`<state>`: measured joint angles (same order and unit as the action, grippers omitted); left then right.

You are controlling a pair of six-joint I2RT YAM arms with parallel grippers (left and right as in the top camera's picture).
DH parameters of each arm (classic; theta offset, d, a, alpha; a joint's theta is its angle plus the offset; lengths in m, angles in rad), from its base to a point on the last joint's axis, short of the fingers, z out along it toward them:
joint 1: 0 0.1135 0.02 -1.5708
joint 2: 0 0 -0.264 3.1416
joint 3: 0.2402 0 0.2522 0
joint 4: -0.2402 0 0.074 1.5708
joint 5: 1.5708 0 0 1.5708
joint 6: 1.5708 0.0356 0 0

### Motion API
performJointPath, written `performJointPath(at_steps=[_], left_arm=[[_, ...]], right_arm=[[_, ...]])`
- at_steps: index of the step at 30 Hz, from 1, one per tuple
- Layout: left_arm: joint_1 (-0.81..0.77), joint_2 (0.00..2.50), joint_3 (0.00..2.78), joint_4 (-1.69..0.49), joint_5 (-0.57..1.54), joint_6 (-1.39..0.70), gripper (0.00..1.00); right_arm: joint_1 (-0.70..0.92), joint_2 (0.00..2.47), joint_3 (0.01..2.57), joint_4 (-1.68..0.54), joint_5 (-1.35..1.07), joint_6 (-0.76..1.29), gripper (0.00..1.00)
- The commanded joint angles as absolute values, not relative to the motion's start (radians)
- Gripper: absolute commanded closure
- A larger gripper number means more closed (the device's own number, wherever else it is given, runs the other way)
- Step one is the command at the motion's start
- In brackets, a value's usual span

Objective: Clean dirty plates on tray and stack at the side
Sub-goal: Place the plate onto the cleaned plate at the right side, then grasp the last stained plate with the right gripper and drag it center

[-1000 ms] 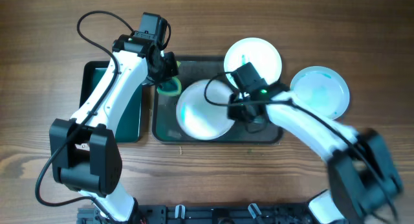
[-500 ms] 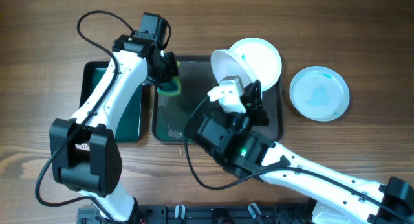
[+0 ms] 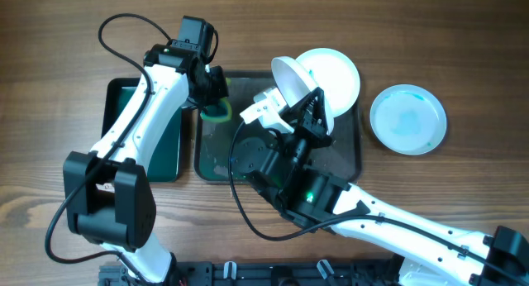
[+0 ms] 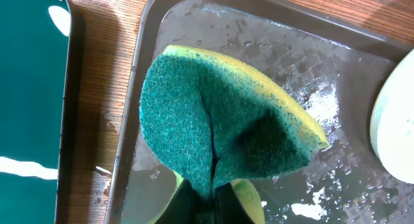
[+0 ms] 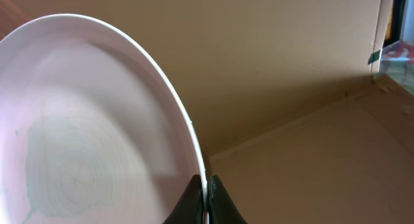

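My left gripper (image 3: 213, 100) is shut on a green and yellow sponge (image 3: 218, 112), folded over the far-left corner of the dark grey tray (image 3: 347, 158). In the left wrist view the sponge (image 4: 220, 120) bulges out of the jaws (image 4: 213, 208) above the wet tray floor (image 4: 336, 75). My right gripper (image 3: 306, 96) is raised high and shut on the rim of a white plate (image 3: 288, 73), held tilted on edge. In the right wrist view this plate (image 5: 84, 133) shows a faint teal smear, with the jaws (image 5: 206, 195) on its rim. A second plate (image 3: 335, 71) lies at the tray's far right corner. A third, teal-smeared plate (image 3: 407, 119) lies on the table to the right.
A smaller dark green tray (image 3: 161, 141) lies left of the grey tray, and it also shows in the left wrist view (image 4: 32, 88). The raised right arm covers the front middle of the grey tray. Wooden table lies all around.
My right gripper has lifted its plate off the tray, risen towards the camera and tipped the plate on edge. The left arm and sponge have not moved.
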<state>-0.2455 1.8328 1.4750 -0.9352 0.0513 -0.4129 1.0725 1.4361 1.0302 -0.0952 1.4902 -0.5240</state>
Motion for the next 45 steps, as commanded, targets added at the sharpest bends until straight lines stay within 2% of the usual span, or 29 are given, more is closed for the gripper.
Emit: performJointPath(at_steps=[1, 3, 5, 7, 10, 11, 12, 14, 16, 17, 21, 23, 29, 36, 39, 44, 45], left_arm=[[-0.245, 1.821, 1.489, -0.932, 0.06, -0.4, 0.96], [-0.245, 1.821, 1.489, -0.933, 0.059, -0.4, 0.96], [-0.245, 1.821, 1.489, -0.933, 0.06, -0.4, 0.96], [-0.245, 1.821, 1.489, -0.933, 0.059, -0.4, 0.96], [-0.245, 1.821, 1.489, -0.932, 0.059, -0.4, 0.96], [-0.245, 1.821, 1.489, -0.932, 0.059, -0.4, 0.96], [-0.245, 1.821, 1.489, -0.933, 0.059, -0.4, 0.96], [-0.245, 1.821, 1.489, -0.932, 0.059, -0.4, 0.96], [-0.245, 1.821, 1.489, -0.932, 0.059, -0.4, 0.96], [-0.245, 1.821, 1.489, -0.932, 0.059, -0.4, 0.96], [-0.245, 1.821, 1.489, -0.931, 0.059, -0.4, 0.96], [-0.245, 1.821, 1.489, -0.928, 0.059, -0.4, 0.96], [-0.245, 1.821, 1.489, -0.905, 0.059, -0.4, 0.96], [-0.245, 1.821, 1.489, -0.898, 0.06, -0.401, 0.96], [-0.245, 1.821, 1.489, -0.898, 0.06, -0.4, 0.96], [-0.245, 1.821, 1.489, -0.899, 0.06, -0.4, 0.96], [-0.245, 1.821, 1.489, -0.898, 0.06, -0.4, 0.96]], right_arm=[[1.076, 1.429, 0.963, -0.097, 1.502, -0.347, 0.96], [1.074, 1.429, 0.911, -0.173, 1.362, -0.2, 0.96], [1.061, 1.428, 0.905, -0.344, 1.19, 0.044, 0.96], [0.974, 1.401, 0.908, -0.482, 0.979, 0.267, 0.96], [0.78, 1.287, 0.916, -0.54, 0.569, 0.344, 0.96], [0.554, 1.191, 0.916, -0.54, 0.266, 0.344, 0.96], [0.476, 1.169, 0.916, -0.542, 0.178, 0.344, 0.96], [0.216, 1.139, 0.916, -0.57, -0.025, 0.362, 0.96], [-0.004, 1.151, 0.914, -0.621, -0.09, 0.423, 0.96], [-0.206, 1.19, 0.905, -0.629, -0.13, 0.425, 0.96], [-0.453, 1.344, 0.901, -0.595, -0.113, 0.437, 0.96], [-0.504, 1.443, 0.893, -0.525, -0.091, 0.503, 0.96], [-0.471, 1.639, 0.892, -0.426, -0.12, 0.469, 0.96], [-0.398, 1.648, 0.892, -0.504, -0.066, 0.423, 0.96], [-0.398, 1.645, 0.892, -0.564, 0.012, 0.498, 0.96], [-0.398, 1.606, 0.892, -0.574, 0.042, 0.5, 0.96], [-0.398, 1.586, 0.894, -0.575, 0.047, 0.499, 0.91]])
